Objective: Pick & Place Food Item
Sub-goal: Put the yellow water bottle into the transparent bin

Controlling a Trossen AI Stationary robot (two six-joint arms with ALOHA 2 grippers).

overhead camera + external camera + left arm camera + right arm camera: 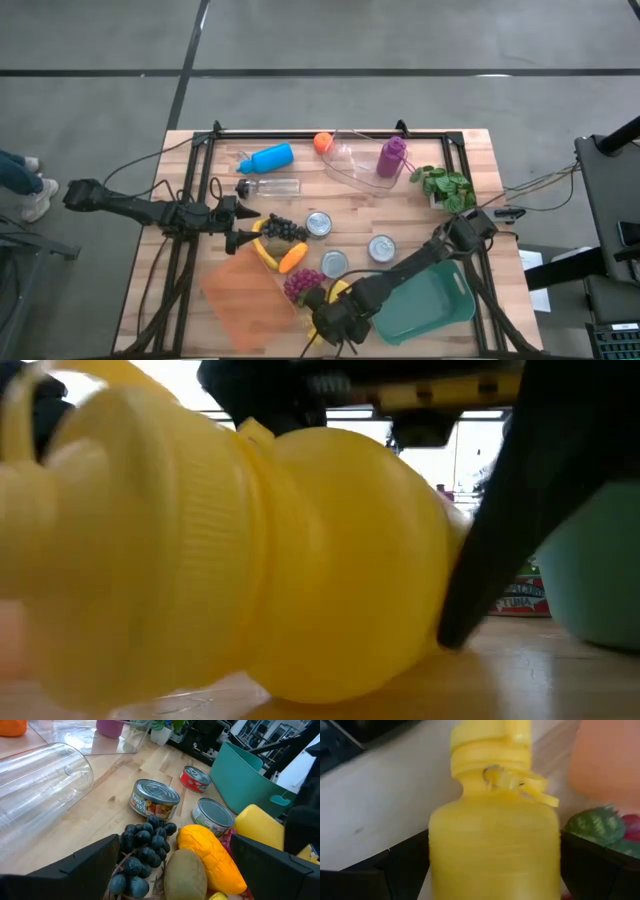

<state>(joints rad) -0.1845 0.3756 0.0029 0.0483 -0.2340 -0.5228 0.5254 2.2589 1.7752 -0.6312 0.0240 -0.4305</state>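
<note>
Between right gripper (492, 865) fingers, seemingly flat: yellow bottle (492, 845).

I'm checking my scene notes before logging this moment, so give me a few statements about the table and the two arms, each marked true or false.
1. The yellow bottle lies between the right gripper's jaws. True.
2. The blue bottle stands upright in the teal bin. False: it lies on its side at the table's far edge, well away from the bin.
3. The left gripper, jaws open, is beside the dark grapes. True.
4. The purple bottle rests in the clear tray. True.
5. Only one tin can is on the table. False: three cans sit near the middle.
</note>
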